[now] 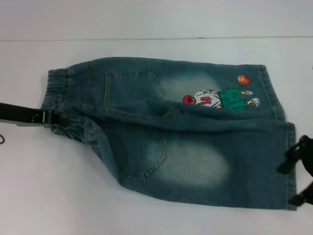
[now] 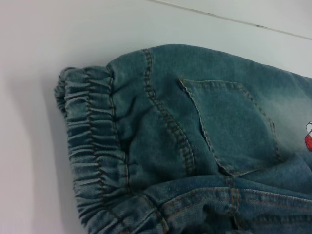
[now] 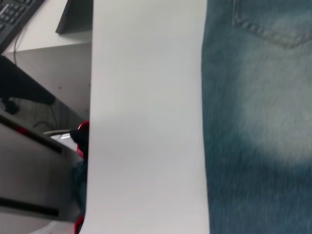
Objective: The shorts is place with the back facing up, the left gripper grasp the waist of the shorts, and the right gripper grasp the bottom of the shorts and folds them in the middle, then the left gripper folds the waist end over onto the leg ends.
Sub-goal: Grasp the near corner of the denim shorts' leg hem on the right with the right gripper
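Denim shorts, faded blue, lie flat on the white surface, back pockets up. Waist at left, leg hems at right. Left hand clenched on the waist's near part. Right hand spread wide at the near hem.

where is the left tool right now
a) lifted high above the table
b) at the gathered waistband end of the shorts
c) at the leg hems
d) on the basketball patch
b: in the head view the left tool sits at the ruffled waistband of the shorts, far from the hems.
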Tool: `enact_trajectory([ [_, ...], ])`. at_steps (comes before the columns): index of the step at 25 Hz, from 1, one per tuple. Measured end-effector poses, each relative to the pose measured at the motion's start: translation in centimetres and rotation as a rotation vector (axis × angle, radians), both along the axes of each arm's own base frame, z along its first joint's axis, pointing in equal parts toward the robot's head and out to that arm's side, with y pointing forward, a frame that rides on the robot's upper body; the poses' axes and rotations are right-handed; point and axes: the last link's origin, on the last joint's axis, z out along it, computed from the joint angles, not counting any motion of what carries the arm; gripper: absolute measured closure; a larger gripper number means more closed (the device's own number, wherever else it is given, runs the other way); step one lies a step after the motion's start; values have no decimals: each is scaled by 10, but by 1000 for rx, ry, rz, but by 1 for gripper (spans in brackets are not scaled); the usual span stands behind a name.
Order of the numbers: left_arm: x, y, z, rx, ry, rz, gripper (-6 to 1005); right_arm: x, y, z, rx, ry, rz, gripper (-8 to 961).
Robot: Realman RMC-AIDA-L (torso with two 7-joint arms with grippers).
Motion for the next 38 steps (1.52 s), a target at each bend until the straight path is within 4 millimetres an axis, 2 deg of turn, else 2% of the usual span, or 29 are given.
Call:
enact_trajectory([
  [10,3,2,0,0,-3,-4,957,17,-9,8,-23,-129,-80,120],
  [15,3,3,0,8,-4,-2,957,21,-13,5,-40,-195,-117,121],
  [38,5,7,-1,18,3,-14,957,7,-11,-22,-119,-306,-121,120],
])
